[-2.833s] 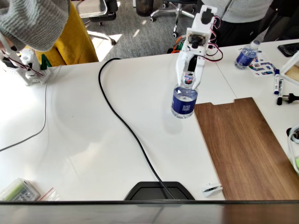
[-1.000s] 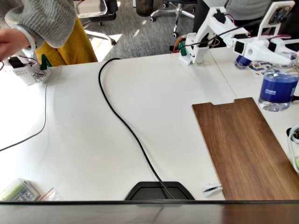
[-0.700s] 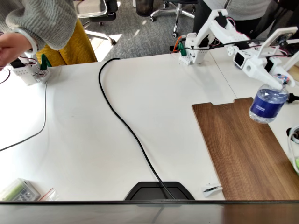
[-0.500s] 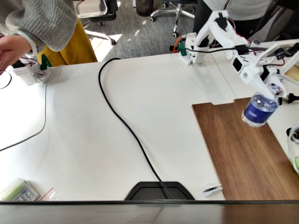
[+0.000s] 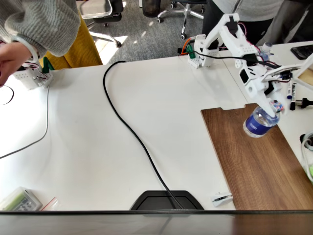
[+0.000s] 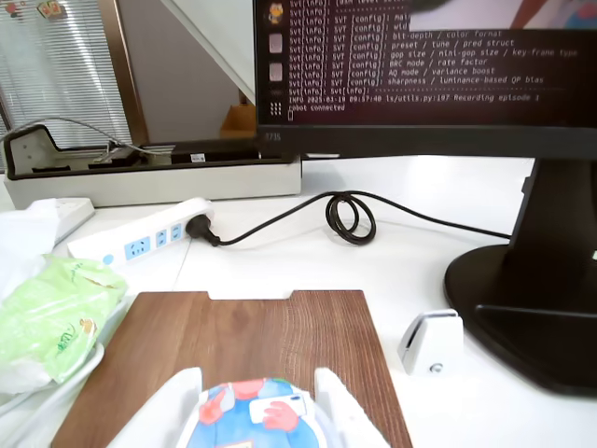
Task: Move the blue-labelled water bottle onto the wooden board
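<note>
In the fixed view my white gripper (image 5: pixel 272 106) is shut on the neck of the blue-labelled water bottle (image 5: pixel 256 124). The bottle hangs tilted over the far part of the wooden board (image 5: pixel 254 161), near its notched edge. Whether its base touches the board I cannot tell. In the wrist view the bottle's blue and red cap (image 6: pixel 254 422) sits between my two white fingers (image 6: pixel 340 408). The dark brown board (image 6: pixel 233 341) stretches away below it.
A black cable (image 5: pixel 132 132) crosses the white table to a black monitor base (image 5: pixel 166 200). A small white clip (image 5: pixel 221 198) lies left of the board. Markers (image 5: pixel 289 90) and a pale-capped bottle (image 5: pixel 264 48) stand far right. A green bag (image 6: pixel 51 317) lies beside the board and a power strip (image 6: pixel 140 247) beyond it.
My gripper carried the bottle from the table's middle out to the right, then swung it down and left until it hangs over the board. The bottle is now lower and more tilted.
</note>
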{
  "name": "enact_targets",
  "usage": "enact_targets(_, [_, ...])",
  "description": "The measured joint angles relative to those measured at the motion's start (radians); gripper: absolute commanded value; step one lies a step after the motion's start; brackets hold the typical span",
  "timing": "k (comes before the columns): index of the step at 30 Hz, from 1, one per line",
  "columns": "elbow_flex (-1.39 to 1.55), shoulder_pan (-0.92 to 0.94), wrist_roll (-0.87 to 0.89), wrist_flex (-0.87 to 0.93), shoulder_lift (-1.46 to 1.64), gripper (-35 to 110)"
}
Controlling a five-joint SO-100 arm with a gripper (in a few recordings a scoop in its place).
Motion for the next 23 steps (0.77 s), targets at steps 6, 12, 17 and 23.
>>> enact_targets(6, [0.075, 0.018, -0.044, -0.025, -0.009, 0])
enact_targets(12, [0.166, 0.031, -0.057, -0.259, -0.041, 0])
enact_targets(17, [0.219, 0.018, -0.038, -0.413, -0.063, 0])
enact_targets(23, [0.233, 0.011, -0.006, -0.477, -0.064, 0])
